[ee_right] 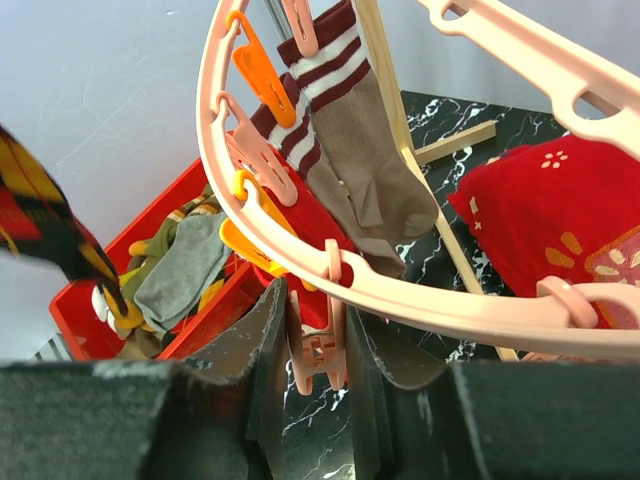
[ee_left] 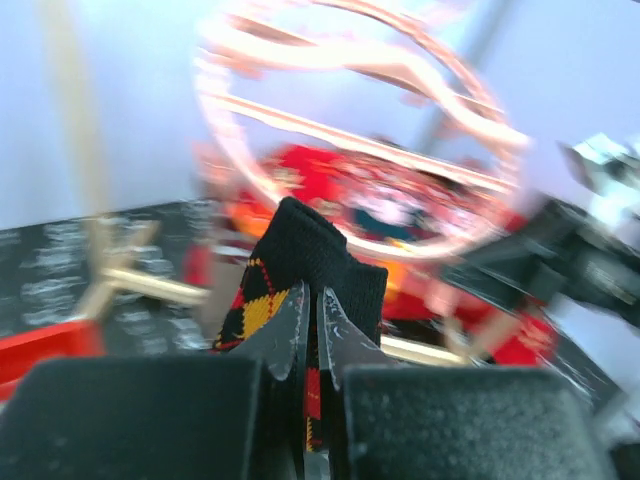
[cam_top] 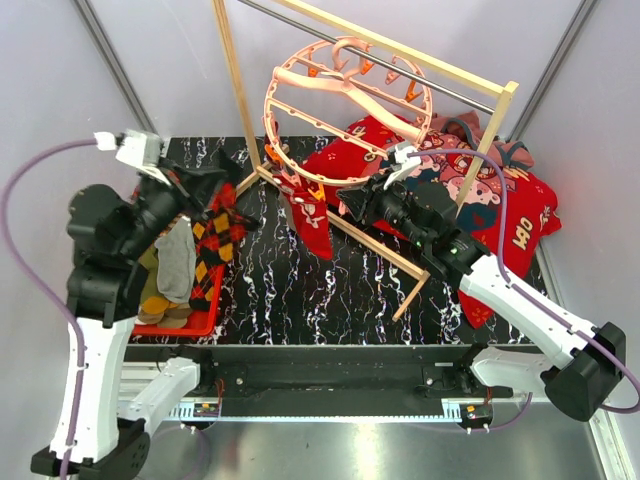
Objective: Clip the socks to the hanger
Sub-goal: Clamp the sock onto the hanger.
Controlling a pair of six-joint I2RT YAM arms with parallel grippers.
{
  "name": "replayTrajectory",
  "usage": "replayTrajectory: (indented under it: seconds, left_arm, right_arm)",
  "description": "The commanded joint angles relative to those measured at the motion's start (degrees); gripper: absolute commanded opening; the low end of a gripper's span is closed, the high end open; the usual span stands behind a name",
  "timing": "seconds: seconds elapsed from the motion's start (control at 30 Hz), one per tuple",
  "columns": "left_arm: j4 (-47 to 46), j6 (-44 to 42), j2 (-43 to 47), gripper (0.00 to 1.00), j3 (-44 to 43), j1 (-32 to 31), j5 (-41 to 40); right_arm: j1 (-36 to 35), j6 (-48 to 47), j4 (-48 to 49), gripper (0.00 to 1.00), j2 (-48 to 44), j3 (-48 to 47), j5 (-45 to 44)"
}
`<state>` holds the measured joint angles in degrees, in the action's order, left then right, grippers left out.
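Observation:
My left gripper [cam_top: 205, 190] is shut on the dark argyle sock [cam_top: 215, 235] and holds it in the air left of the hanger; in the left wrist view its jaws [ee_left: 312, 305] pinch the sock's black cuff [ee_left: 315, 245]. The salmon-pink ring hanger [cam_top: 372, 100] hangs tilted from the rack. My right gripper [cam_top: 345, 200] is at its lower rim. In the right wrist view the gripper [ee_right: 315, 315] is shut on a pink clip [ee_right: 318, 350] under the ring [ee_right: 460, 308]. A brown striped sock [ee_right: 372, 175] and a red sock [cam_top: 312, 222] hang clipped.
A red bin [cam_top: 205, 305] at the left holds a grey sock [cam_top: 178, 262] and several others. The pale wooden rack frame [cam_top: 230, 90] stands around the hanger, with a base bar [cam_top: 400, 262] across the table. A big red printed cloth [cam_top: 490, 205] lies at the back right.

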<state>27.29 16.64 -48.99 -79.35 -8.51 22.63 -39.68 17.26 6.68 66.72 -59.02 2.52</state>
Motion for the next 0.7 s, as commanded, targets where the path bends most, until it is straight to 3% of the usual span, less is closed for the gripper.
replayTrajectory:
  seconds: [0.0, 0.3, 0.47, 0.67]
  left_arm:
    - [-16.3, 6.3, 2.0, 0.0, 9.0, -10.3, 4.7]
    - [-44.7, 7.9, -1.2, 0.0, 27.7, -33.0, -8.4]
    - [-54.2, 8.7, -6.5, 0.0, 32.8, -37.7, -14.2]
    - [-63.0, 13.1, -11.2, 0.0, 38.5, -38.2, -19.0]
  right_arm:
    - [0.1, 3.0, -1.6, 0.07, 1.4, -3.0, -0.2]
    - [0.1, 5.2, -1.6, 0.07, 2.1, -4.3, -0.2]
    - [0.1, 4.7, -2.4, 0.06, 1.3, -4.8, -0.8]
    - [0.1, 3.3, -2.9, 0.06, 0.0, -5.1, -1.6]
